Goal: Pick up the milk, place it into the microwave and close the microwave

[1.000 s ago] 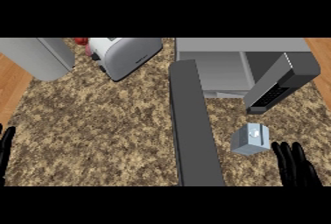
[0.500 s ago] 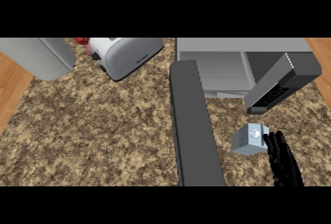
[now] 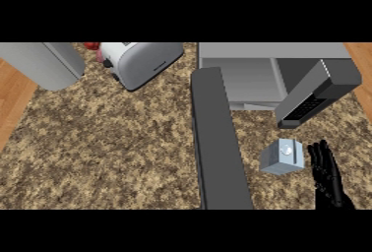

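The milk (image 3: 283,156) is a small pale blue-grey carton with a round cap, upright on the speckled counter between the open door and my right hand. My right hand (image 3: 326,173) comes in from the lower right with straight fingers pointing up, just right of the carton and a small gap away from it. The microwave (image 3: 254,74) sits at the top right with its inside showing, and its dark door (image 3: 218,142) swings out toward me. My left hand shows nowhere in the head view.
A silver toaster (image 3: 141,61) stands at the top centre-left, with a red object (image 3: 91,46) behind it. A grey appliance (image 3: 40,64) fills the top left corner. A dark control panel piece (image 3: 316,93) angles down at the right. Wooden floor (image 3: 11,106) borders the counter's left edge.
My right hand reached left to the milk carton's side, then drew back rightward and a little up, leaving a small gap. My left hand, seen at the lower left edge one second ago, has dropped out of view.
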Robot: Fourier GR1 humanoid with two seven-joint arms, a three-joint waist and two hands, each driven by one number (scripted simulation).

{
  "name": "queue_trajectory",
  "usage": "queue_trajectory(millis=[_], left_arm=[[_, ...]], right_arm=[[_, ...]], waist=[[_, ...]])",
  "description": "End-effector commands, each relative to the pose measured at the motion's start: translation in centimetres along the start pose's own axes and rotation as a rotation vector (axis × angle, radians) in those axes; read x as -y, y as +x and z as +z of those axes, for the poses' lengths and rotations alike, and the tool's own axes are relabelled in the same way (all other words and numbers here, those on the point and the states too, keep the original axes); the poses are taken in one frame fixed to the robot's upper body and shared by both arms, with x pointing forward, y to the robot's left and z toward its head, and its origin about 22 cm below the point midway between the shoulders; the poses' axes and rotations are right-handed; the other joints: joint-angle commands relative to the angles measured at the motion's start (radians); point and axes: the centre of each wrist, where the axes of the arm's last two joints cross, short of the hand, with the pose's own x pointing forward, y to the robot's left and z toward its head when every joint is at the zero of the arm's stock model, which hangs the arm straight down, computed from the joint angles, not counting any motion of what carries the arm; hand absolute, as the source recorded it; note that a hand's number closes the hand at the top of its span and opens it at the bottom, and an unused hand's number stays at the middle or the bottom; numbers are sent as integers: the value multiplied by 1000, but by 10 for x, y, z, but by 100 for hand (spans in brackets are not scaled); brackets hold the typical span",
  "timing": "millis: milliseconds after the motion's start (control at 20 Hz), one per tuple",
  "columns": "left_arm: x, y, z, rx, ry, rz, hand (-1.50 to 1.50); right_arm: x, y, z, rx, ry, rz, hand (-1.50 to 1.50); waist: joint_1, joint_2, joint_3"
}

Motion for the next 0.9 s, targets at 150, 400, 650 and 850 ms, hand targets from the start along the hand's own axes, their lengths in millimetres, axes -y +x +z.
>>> queue_trajectory(millis=[150, 400, 650, 850], left_arm=[[5, 13, 4, -7, -4, 4, -150], [-12, 9, 11, -12, -5, -7, -150], [-9, 2, 17, 11, 0, -6, -150], [-3, 4, 2, 3, 11, 23, -150]], right_arm=[[12, -55, 6, -57, -38, 41, -150], [35, -78, 14, -66, -41, 44, -150], [43, -86, 8, -74, -40, -3, -150], [46, -130, 14, -70, -19, -5, -150]], waist=[[3, 1, 0], [2, 0, 0], [2, 0, 0], [2, 2, 0]])
